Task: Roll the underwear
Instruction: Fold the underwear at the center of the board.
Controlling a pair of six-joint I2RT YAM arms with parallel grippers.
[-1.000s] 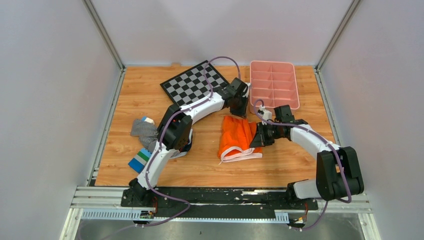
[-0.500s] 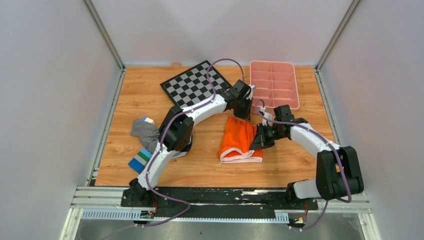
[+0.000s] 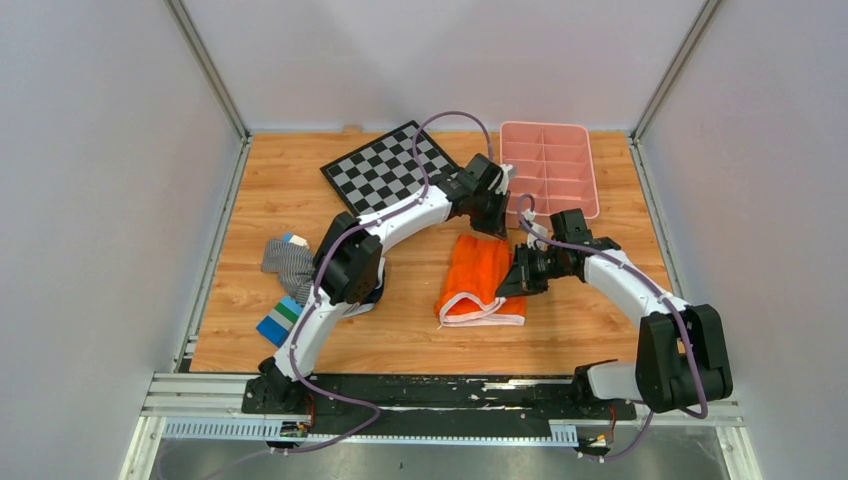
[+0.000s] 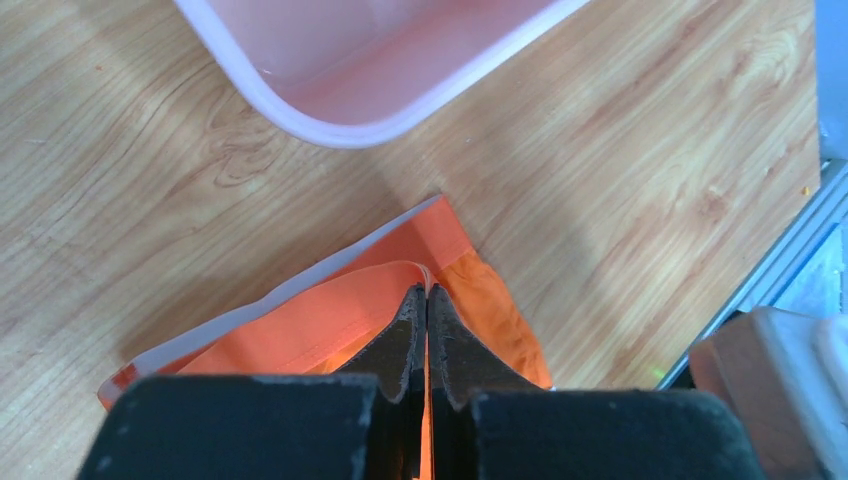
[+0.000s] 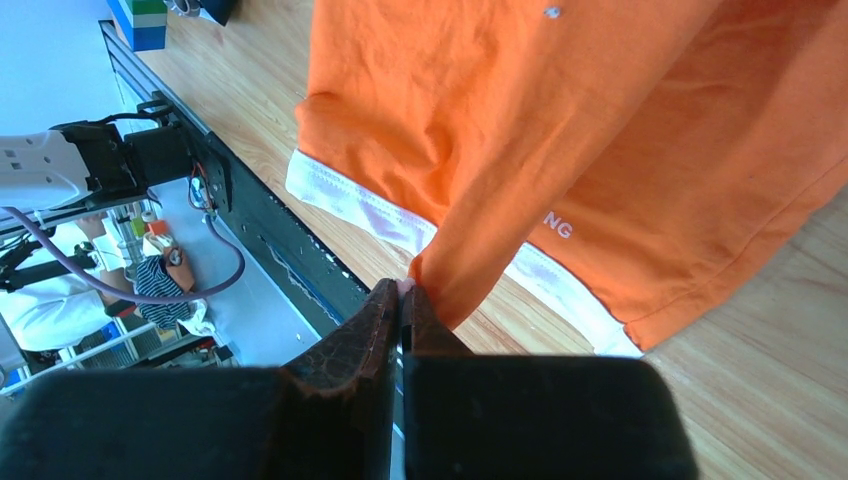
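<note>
Underwear (image 3: 478,282) lies just on the near side of the pink tray (image 4: 350,133).
- Its far edge is hidden under the left gripper (image 4: 427,292), pinching the orange cloth.
- Right gripper (image 5: 403,288) pinches a side fold.
- Logo (image 5: 558,228) is partly covered.
- The tray's near-left corner is obscured.

— Colour of the underwear (image 3: 475,277)?
— Bright orange. White bands along the edges. Tiny white letters close to one band.
— Lying flat?
— Not all flat. Folded over on itself, with soft wrinkles. Pinched at the far edge and lifted a little. Pinched at the right side too, and pulled up into a small peak.
— And where?
— On the wooden table (image 3: 300,200), around the middle, a bit to the right. Near the pink tray (image 3: 545,125), not touching it. Near end down on the wood, white band showing.
</note>
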